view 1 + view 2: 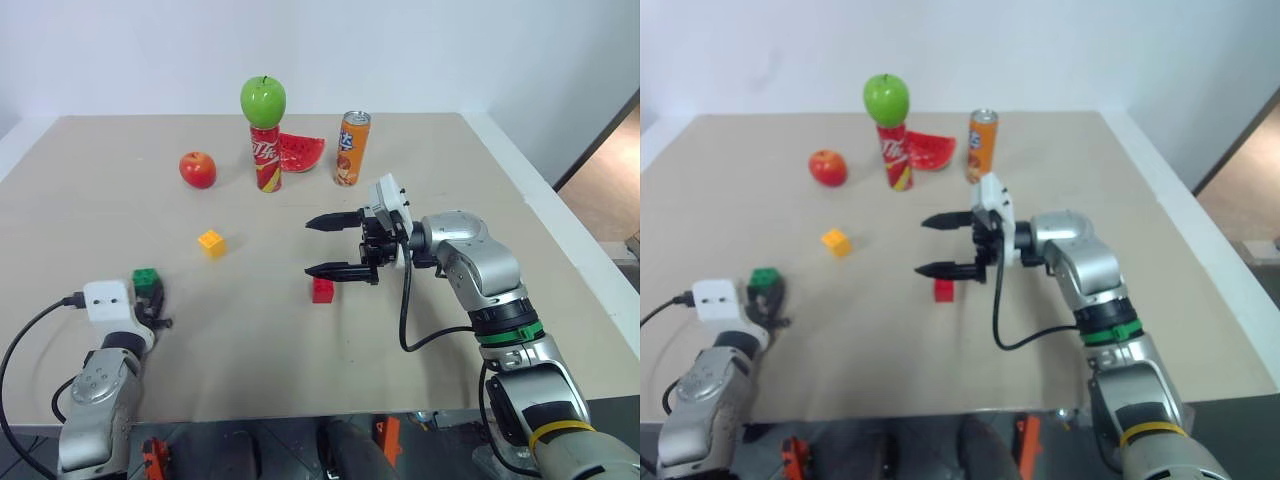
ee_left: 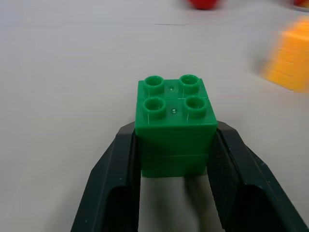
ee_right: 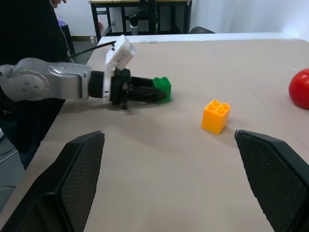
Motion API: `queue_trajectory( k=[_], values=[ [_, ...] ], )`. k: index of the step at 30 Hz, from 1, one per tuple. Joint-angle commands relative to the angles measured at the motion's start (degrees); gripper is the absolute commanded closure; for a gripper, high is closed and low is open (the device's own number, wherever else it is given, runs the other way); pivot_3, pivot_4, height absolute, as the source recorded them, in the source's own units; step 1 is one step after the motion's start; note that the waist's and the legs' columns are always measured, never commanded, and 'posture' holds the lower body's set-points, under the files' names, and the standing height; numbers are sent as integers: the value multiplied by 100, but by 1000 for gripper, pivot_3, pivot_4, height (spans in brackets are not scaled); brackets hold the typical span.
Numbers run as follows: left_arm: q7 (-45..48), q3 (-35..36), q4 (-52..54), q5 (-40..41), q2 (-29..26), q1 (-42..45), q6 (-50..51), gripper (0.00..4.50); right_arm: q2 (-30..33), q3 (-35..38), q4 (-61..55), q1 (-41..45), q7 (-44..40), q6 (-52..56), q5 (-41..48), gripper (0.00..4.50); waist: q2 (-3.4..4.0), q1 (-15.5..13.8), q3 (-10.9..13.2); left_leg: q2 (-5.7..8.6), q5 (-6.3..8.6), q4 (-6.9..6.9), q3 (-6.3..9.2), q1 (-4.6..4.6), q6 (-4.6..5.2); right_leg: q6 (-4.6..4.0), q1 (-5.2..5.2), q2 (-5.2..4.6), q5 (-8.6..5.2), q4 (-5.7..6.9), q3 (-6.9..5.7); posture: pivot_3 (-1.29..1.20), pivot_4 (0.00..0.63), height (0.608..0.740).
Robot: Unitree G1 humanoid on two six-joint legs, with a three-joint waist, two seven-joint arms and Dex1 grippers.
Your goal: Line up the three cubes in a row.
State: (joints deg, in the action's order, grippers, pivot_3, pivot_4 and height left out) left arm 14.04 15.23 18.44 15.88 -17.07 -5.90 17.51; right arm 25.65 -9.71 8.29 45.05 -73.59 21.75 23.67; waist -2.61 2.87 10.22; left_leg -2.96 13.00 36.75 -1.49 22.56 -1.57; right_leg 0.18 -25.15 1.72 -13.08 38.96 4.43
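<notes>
Beige desk (image 1: 300, 360), 3 cubes spread out, none in a row yet.

My left tool (image 2: 174, 159) has clamped the green cube (image 2: 175, 121) by its flat sides near the desk's front-left; my right tool (image 1: 335, 245) hangs wide open, holding nothing, just above the red cube (image 1: 322, 290). Between them, farther back, sits the yellow cube (image 1: 211, 242). I judge these light, rigid, slick plastic: grip low on opposite flat faces.

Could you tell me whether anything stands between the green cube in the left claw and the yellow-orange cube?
Nothing visible does. The left claw is shut on the green cube, and only bare table lies between it and the yellow-orange cube.
</notes>
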Motion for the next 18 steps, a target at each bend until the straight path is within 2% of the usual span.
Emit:
queue_trajectory(
  k=[1,4,6,10,13,18],
  values=[
    [1291,-565,616,277,-592,-93,-182,3185,61,94,-92,111,-80,-111,21,0,0,-1,0,0,0,-1,-1,0,0,0,0,-1,0,0,1,0,150,740],
    [2300,-908,552,416,-1264,25,-243,3185,100,111,-101,121,-109,-115,14,0,3,-1,2,-1,0,-3,-3,-3,0,-2,-2,0,-1,0,1,0,150,740],
    [3194,-1068,221,584,-1757,408,-382,3185,142,126,-125,104,-102,-134,0,0,3,-2,2,-2,0,-4,-2,-2,0,-4,-4,3,-2,1,-1,0,150,740],
    [4414,-1349,-697,586,-2242,1180,-899,3185,194,148,-192,66,-67,-147,-16,0,5,-10,3,-4,-2,-6,0,-3,1,-9,-5,8,-4,4,-5,0,150,740],
    [5229,-1663,-1742,437,-2356,2080,-1290,3185,288,168,-342,-19,-84,-83,31,0,6,-16,4,-4,-2,-8,0,1,1,-10,-8,8,-5,1,-7,0,150,740],
    [5973,-2097,-2878,300,-2096,3209,-1512,3185,384,136,-519,-180,-81,-146,-10,0,5,-10,3,-3,1,-7,0,18,4,-6,-16,5,-11,-3,-8,0,150,740]
  ],
)
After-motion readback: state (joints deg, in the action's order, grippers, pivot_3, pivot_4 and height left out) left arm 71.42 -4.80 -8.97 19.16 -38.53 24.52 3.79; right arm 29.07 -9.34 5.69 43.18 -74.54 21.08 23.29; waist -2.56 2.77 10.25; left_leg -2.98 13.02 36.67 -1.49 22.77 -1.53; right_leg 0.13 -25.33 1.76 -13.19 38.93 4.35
